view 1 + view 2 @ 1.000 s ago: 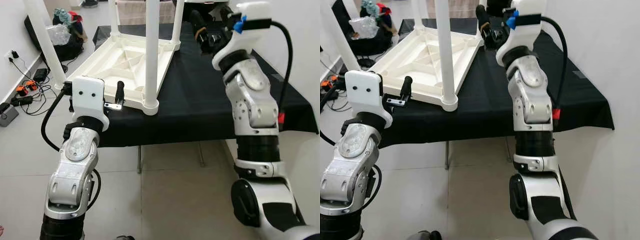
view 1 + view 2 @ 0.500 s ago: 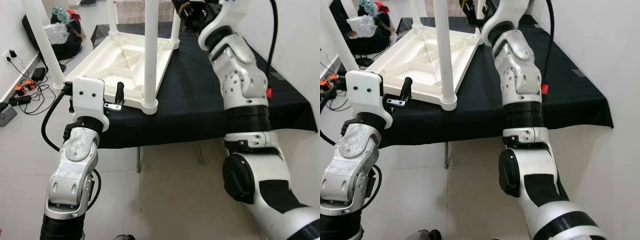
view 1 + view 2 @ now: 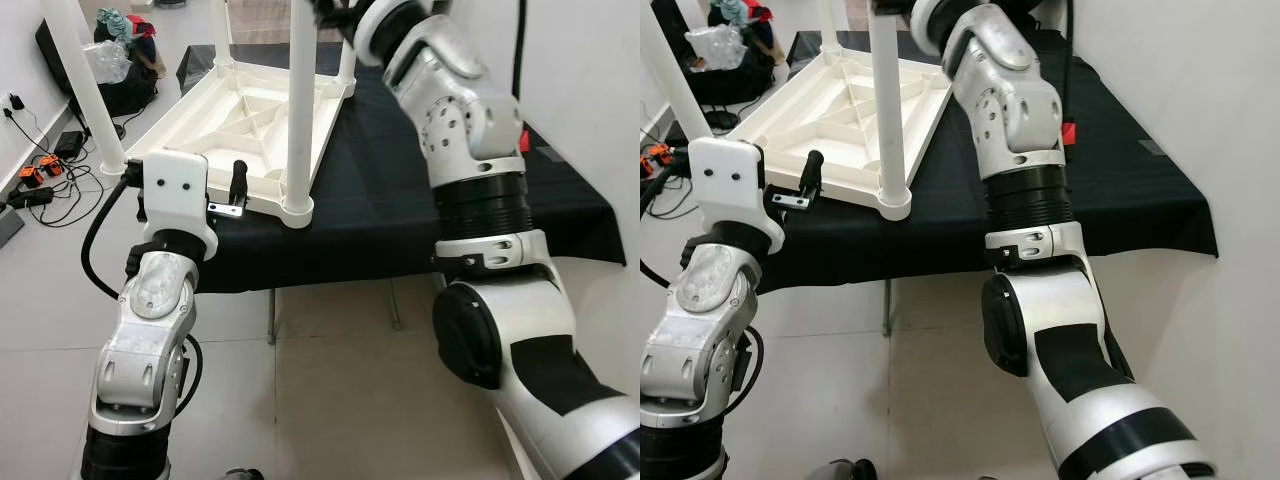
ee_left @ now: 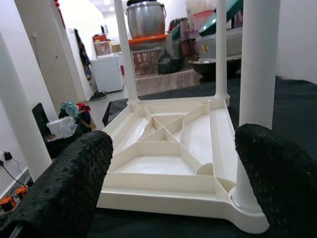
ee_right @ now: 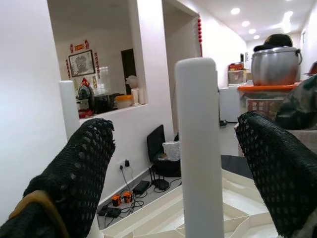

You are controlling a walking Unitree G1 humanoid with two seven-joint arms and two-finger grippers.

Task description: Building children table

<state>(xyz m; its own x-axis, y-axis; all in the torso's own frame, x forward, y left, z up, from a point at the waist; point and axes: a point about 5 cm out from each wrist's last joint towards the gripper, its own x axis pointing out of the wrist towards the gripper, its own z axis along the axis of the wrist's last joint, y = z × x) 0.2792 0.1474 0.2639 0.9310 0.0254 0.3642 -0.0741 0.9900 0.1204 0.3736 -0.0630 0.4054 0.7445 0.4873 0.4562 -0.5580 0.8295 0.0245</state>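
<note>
Assembly stage of the children's table. The black-draped work table point(image 3: 400, 200) carries the white plastic tabletop point(image 3: 245, 125), laid upside down with its ribbed underside facing up; its near corner lies close to the front edge of the cloth. Four white legs stand upright in the corner sockets: the near leg point(image 3: 300, 100), the left leg point(image 3: 85, 85) and two at the far side. On the floor to the left lie cables and chargers point(image 3: 45, 165) and a dark bag with clothes point(image 3: 120, 60).

The right arm reaches up and across toward the top of the near leg. In the right wrist view the right gripper point(image 5: 198, 163) is spread wide, its fingers point(image 5: 79, 178) flanking the leg's rounded top end without touching it, and it holds nothing. The left gripper point(image 4: 173, 173) hovers at about mid-leg height just in front of the tabletop's near edge, likewise wide open and empty, the near leg standing before it.

Step in hand, as judged: seating or checking the near leg. The next move would call for closing the right fingers squarely around the leg near its top and pressing straight down along its axis, without tilting it in the socket
</note>
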